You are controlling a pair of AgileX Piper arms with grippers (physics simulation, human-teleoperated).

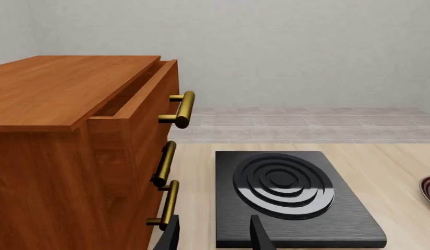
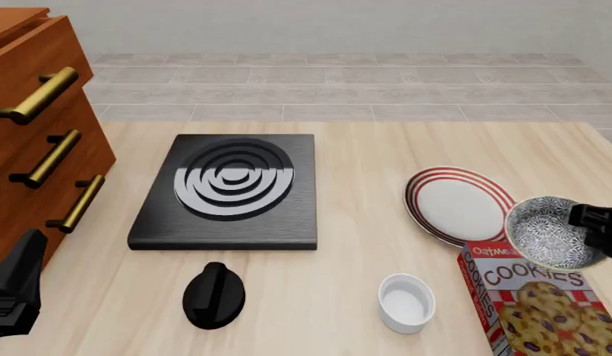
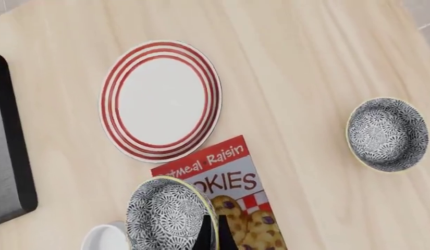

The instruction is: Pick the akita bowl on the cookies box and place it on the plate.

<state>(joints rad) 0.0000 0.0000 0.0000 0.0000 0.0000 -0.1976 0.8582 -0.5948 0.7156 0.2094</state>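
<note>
Right tool [image 3: 213, 237] clamped on akita bowl [image 2: 549, 231] rim; ramekin [image 2: 406, 300] near; left tool [image 1: 216, 237] apart.

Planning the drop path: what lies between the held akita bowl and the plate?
The cookies box. In the right wrist view only bare table and the cookies box corner separate the akita bowl from the plate.

Front cam looks down from my side. My left wrist cam sits low, facing the stove plate [image 1: 287, 195]. My right wrist cam looks straight down; shares the plate [image 3: 160, 100] with front.
</note>
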